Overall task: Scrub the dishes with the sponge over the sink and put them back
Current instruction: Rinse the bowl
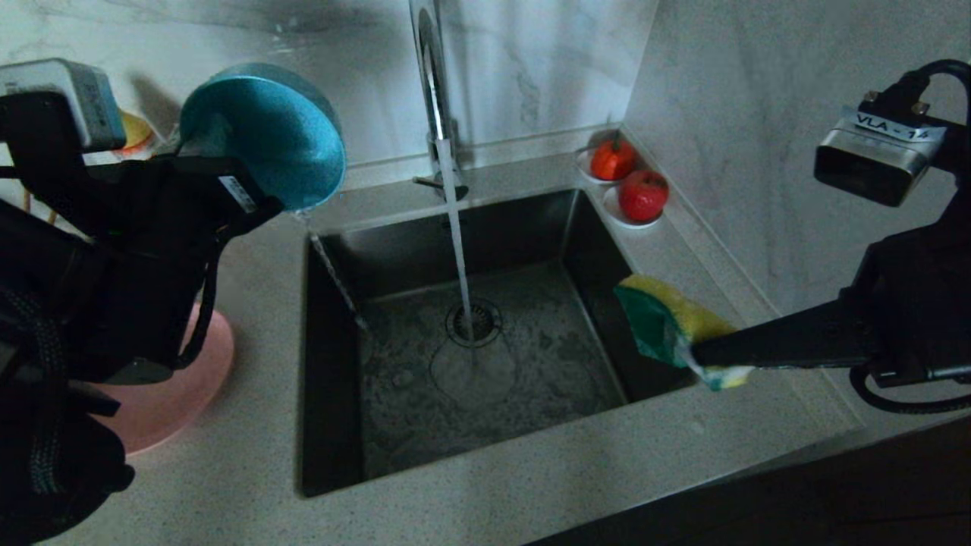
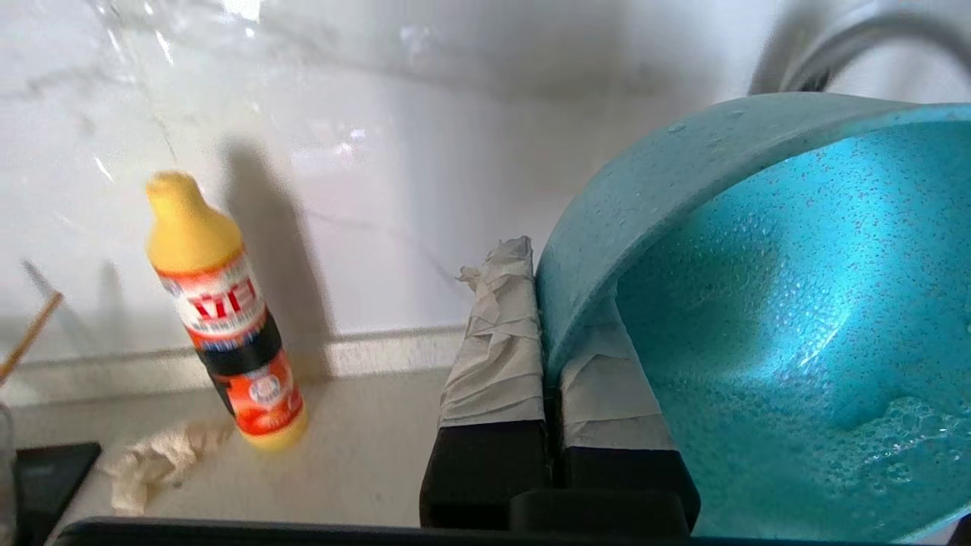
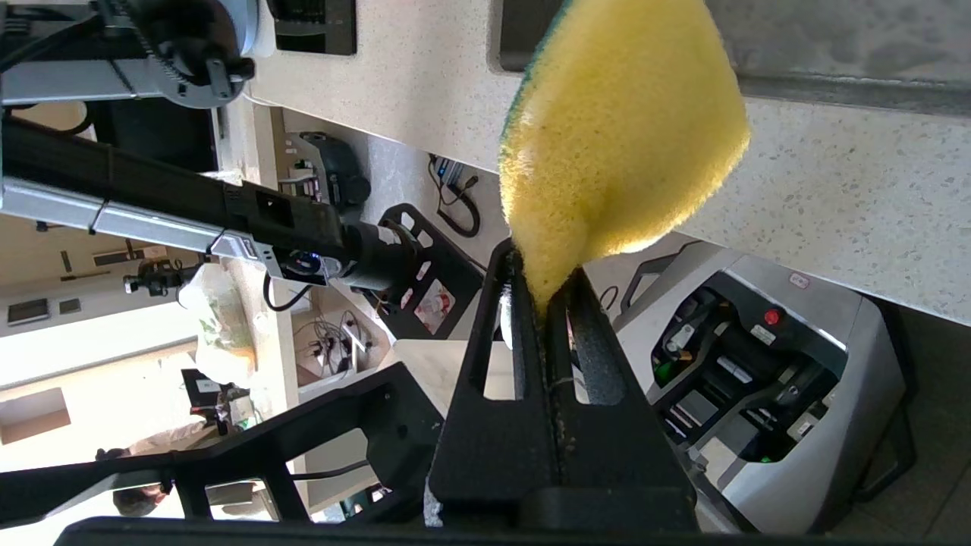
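Head view: the teal-blue bowl hangs tilted at the upper left of the frame, above the worktop beside the sink's back left corner, its rim pinched by the left end effector, whose taped fingers are closed on either side of the wall. A thin trickle of water falls from the bowl's lowest edge into the sink. Seen from the left wrist, the bowl's inside is wet and holds suds near the lower right of the frame.

At centre frame, the tall chrome faucet runs a steady stream onto the round drain strainer of the steel basin. At the sink's right edge, the right end effector is clamped tight on the yellow sponge, green scouring face turned toward the basin; the sponge is held off the worktop.

The pink plate lies on the worktop at lower left, partly hidden behind the left arm. Two red tomato-like fruits rest on small white saucers at the sink's back right corner. In the left wrist view, a yellow-and-orange detergent bottle stands against the marble wall, with a crumpled beige paper wad beside it.
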Tool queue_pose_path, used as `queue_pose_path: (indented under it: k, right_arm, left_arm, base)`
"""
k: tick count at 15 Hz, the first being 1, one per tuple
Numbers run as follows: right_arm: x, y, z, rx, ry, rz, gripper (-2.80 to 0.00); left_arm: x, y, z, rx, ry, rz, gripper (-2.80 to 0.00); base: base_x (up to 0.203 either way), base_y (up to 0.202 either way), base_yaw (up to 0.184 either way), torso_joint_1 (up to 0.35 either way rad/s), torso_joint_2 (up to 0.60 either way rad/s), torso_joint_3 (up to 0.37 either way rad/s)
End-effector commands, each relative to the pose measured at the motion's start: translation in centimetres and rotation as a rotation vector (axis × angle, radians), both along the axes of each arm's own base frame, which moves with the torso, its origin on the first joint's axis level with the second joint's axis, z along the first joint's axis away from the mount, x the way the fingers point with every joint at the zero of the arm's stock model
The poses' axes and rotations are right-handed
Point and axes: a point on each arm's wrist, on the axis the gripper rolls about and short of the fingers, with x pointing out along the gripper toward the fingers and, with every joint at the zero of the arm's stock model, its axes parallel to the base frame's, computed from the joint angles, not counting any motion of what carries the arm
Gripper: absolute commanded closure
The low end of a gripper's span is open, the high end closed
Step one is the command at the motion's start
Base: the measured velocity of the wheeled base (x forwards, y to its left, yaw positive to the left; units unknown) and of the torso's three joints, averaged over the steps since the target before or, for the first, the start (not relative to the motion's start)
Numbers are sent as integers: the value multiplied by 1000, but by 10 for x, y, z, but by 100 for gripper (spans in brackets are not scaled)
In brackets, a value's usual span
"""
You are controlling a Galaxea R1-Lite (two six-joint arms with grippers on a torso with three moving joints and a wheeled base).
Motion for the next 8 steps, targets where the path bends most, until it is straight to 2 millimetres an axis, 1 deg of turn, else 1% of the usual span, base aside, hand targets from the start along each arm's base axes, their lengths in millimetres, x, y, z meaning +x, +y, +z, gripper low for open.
queue_pose_path:
  k: [1, 3, 5, 8]
  right_arm:
    - [0, 0, 1, 2, 0, 2, 0]
    - [0, 0, 0, 1, 2, 4, 0]
    - [0, 0, -1, -1, 6, 2, 0]
    - [-1, 0, -1, 0, 8, 1, 0]
  left_arm:
    - [-6, 2, 6, -14, -29, 0, 0]
    - [-8, 3, 9, -19, -37, -1, 0]
    - [-6, 3, 7, -18, -28, 5, 0]
    - [2, -1, -5, -10, 18, 12, 0]
  base:
    - [0, 0, 0, 0, 0, 0]
    - [0, 0, 0, 0, 0, 0]
    - [0, 0, 0, 0, 0, 0]
    - [0, 0, 0, 0, 0, 0]
